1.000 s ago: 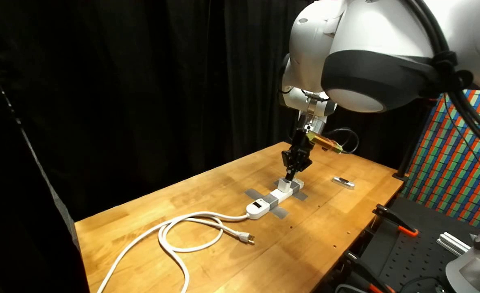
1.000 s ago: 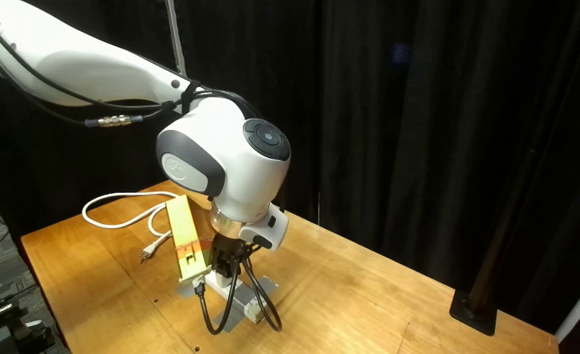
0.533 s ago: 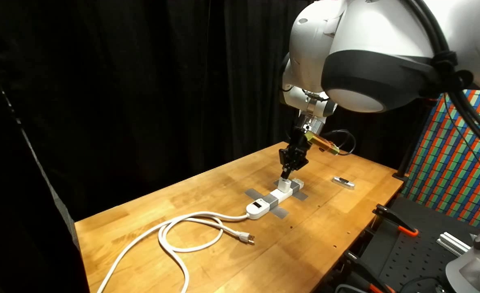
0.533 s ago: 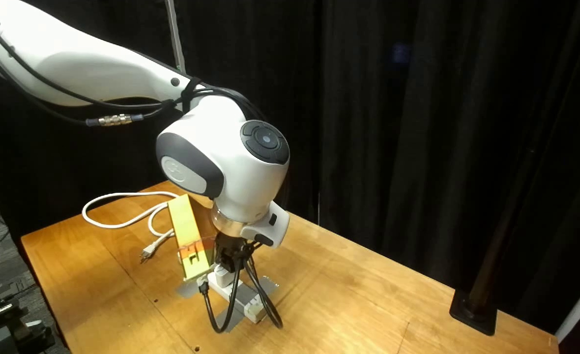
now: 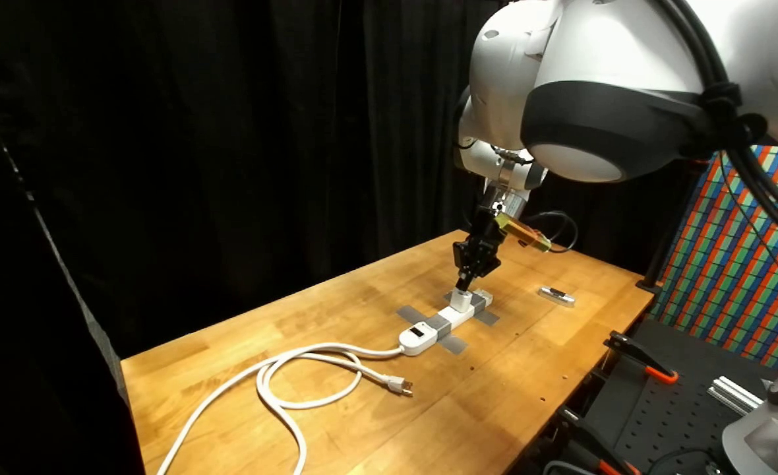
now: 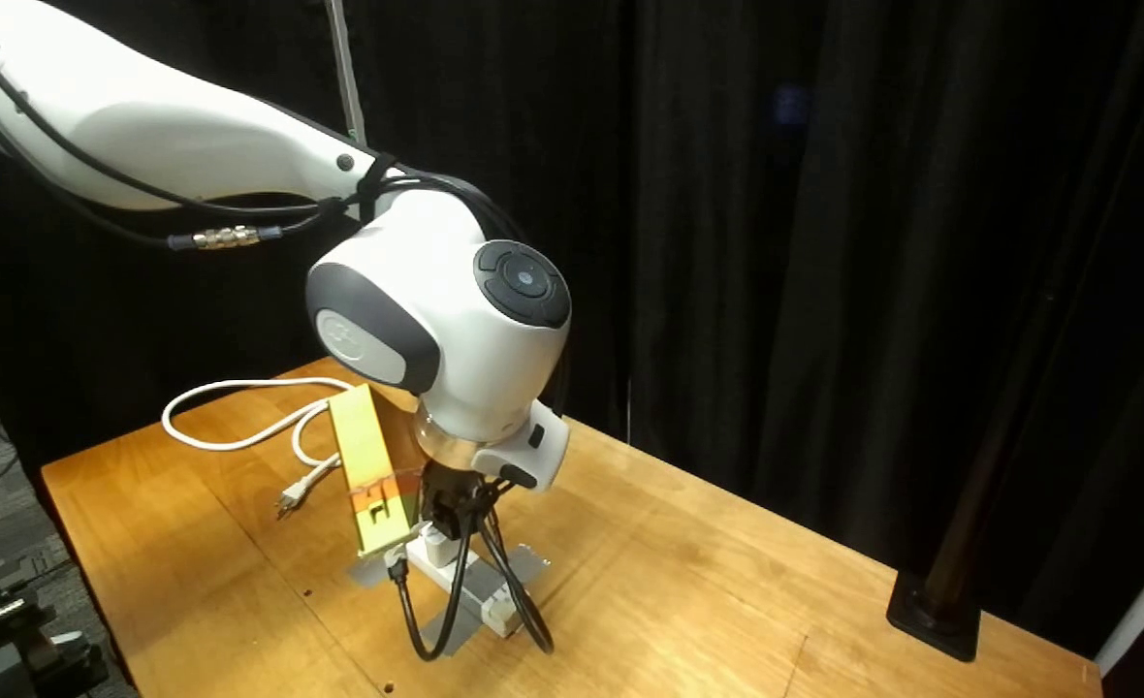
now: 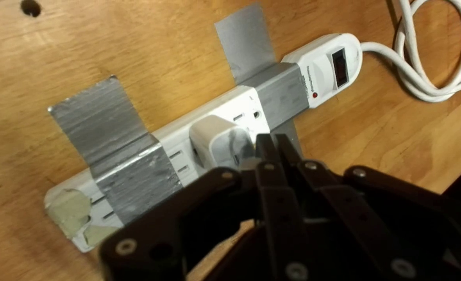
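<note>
White adapter (image 7: 218,136) seated on power strip (image 7: 179,140); gripper (image 7: 276,137) clenched just beside it

Wrist view close above power strip (image 7: 177,143)

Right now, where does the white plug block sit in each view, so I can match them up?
In an exterior view: white plug block right of center, below mid-height.
In an exterior view: white plug block low, left of center.
Wrist view: white plug block near the middle, left of the gripper.
Shared landmark: gray tape across the power strip.
</note>
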Tool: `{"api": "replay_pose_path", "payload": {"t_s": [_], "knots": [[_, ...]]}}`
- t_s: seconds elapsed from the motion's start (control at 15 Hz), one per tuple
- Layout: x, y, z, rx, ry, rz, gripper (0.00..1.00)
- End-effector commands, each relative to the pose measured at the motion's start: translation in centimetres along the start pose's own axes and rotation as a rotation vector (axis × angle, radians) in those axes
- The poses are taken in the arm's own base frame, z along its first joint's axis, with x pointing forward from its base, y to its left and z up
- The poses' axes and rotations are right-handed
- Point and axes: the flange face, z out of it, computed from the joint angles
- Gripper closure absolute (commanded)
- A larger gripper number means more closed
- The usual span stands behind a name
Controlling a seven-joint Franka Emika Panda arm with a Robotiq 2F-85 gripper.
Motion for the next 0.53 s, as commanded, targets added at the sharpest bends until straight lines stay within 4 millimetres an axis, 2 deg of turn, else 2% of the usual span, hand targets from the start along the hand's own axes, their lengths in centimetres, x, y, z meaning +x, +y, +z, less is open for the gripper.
{"api": "replay_pose_path", "payload": {"t_s": [0.0, 0.47], "knots": [[-0.1, -0.1, -0.1, 0.019, 0.012, -0.012, 0.93], [-0.08, -0.01, -0.2, 0.008, 0.019, -0.005, 0.92]]}}
